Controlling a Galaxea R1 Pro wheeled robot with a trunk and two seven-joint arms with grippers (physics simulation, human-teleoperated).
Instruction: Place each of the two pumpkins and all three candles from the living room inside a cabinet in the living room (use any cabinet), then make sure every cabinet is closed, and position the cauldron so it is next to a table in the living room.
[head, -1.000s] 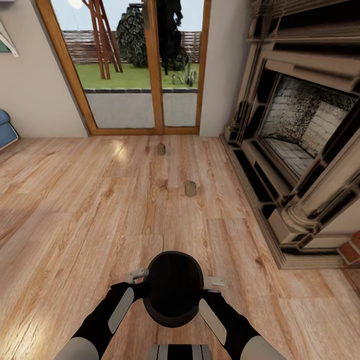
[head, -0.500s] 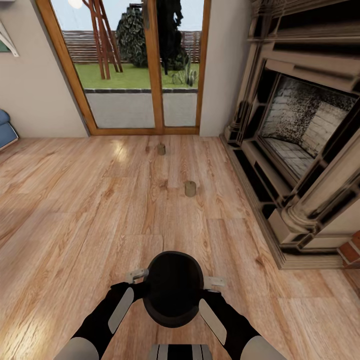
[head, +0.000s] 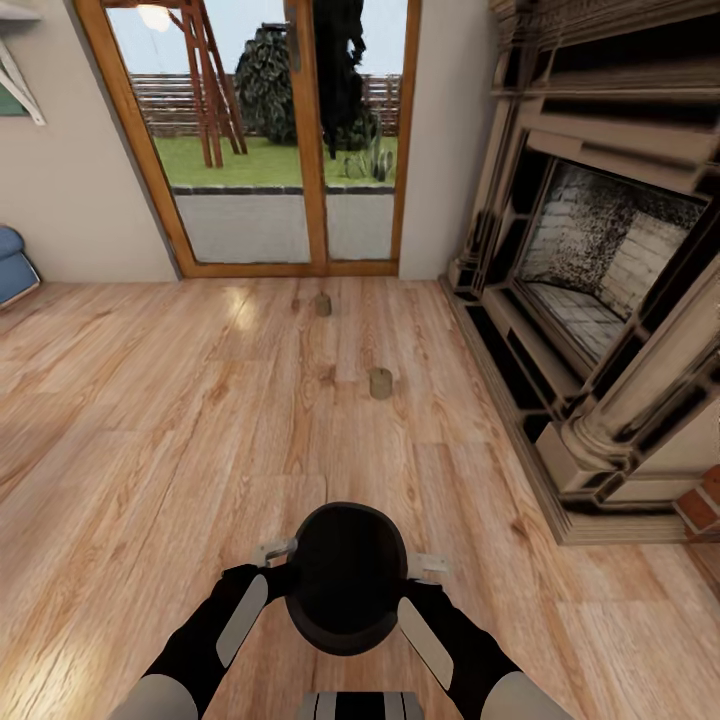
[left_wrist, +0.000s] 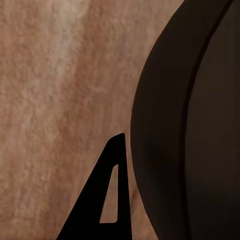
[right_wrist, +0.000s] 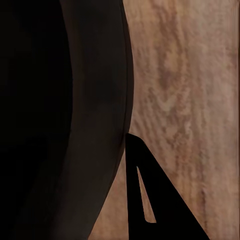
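Down at six o'clock in the head view, the cauldron (head: 346, 578) sits between the two arms, its dark open mouth facing up. The left gripper (head: 272, 550) is at the pot's nine o'clock side and the right gripper (head: 428, 566) at its three o'clock side, each with pale fingers against the rim. In the left wrist view one dark finger (left_wrist: 107, 197) lies just beside the cauldron's curved black wall (left_wrist: 190, 125), with the wooden floor (left_wrist: 55, 100) behind; whether it touches cannot be told. In the right wrist view a single finger (right_wrist: 150, 200) likewise lies next to the pot's wall (right_wrist: 65, 115). How far either pair of fingers is spread cannot be told, since only one finger of each shows.

Ahead on the floor (head: 150, 400), two candles stand upright and well apart from each other: the nearer candle (head: 380, 383) at about twelve o'clock from the cauldron, the farther candle (head: 322, 305) beyond it, near the glass doors (head: 262, 140). A large fireplace (head: 600, 270) fills the two to three o'clock side, and a blue cushion edge (head: 12, 265) shows at ten o'clock. Bare floor lies between the pot and the nearer candle
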